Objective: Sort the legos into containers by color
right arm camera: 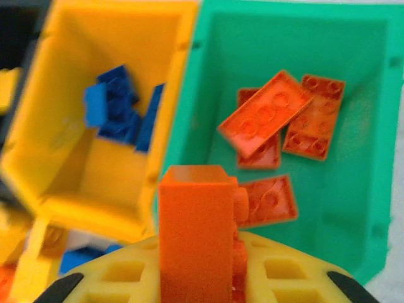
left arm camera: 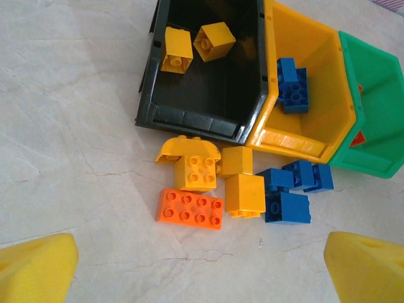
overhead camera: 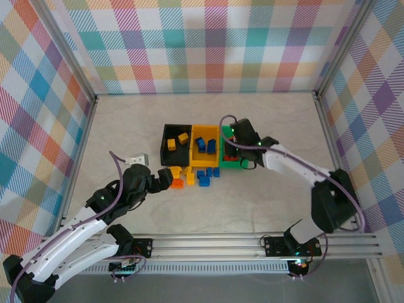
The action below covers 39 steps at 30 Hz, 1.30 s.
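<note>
1. Containers: black bin (overhead camera: 178, 156), yellow bin (overhead camera: 203, 131) and green bin (overhead camera: 228, 165) are joined in a row about mid-worktop (overhead camera: 252, 202), black toward the left edge, green toward the right.
2. Black bin holds two yellow bricks (left arm camera: 177, 49), lying apart from each other.
3. Yellow bin holds blue bricks (left arm camera: 291, 85) lying around the middle of its floor.
4. Green bin holds four flat orange pieces (right arm camera: 265, 113), some overlapping.
5. Loose legos lie on the worktop just in front of the black and yellow bins, on the side nearer the arms. They are a flat orange brick (left arm camera: 190, 209), a yellow arch piece (left arm camera: 184, 148) touching a yellow square brick (left arm camera: 196, 172), two more yellow bricks (left arm camera: 246, 194) beside them, and a blue cluster (left arm camera: 287, 207) at the right.
6. Left fingers (left arm camera: 38, 271) are spread wide with nothing between them. They hover on the near side of the loose pile, not touching it.
7. Right fingers (right arm camera: 142, 287) are clamped on an orange brick (right arm camera: 197, 233), held upright above the near wall of the green bin, close to the yellow bin's side.
</note>
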Each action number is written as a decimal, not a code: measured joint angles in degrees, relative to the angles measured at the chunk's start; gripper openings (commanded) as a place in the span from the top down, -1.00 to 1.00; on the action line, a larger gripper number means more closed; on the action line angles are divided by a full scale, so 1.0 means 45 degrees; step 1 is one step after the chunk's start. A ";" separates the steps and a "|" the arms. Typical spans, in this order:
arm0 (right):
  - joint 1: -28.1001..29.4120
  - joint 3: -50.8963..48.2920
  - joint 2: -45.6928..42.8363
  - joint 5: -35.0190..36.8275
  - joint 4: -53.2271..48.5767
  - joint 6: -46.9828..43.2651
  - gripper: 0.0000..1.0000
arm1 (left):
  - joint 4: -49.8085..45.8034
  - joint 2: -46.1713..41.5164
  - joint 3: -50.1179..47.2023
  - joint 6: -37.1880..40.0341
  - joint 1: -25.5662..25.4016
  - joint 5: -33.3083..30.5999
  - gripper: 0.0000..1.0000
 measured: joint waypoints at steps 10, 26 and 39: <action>-0.1088 0.2798 0.3279 -0.0049 -0.0743 0.0588 -0.27 | 0.0083 0.0432 -0.0408 -0.0296 0.0000 -0.0049 -1.00; -0.0991 -0.0087 -0.0622 -0.1491 0.0753 0.0937 -0.68 | 0.2084 0.6669 0.0311 0.1375 0.0000 0.0374 -0.99; -0.0991 -0.0719 -0.1331 -0.1467 0.0933 0.1146 -0.72 | 0.3371 0.9413 0.0525 0.1802 0.0000 0.0301 -0.90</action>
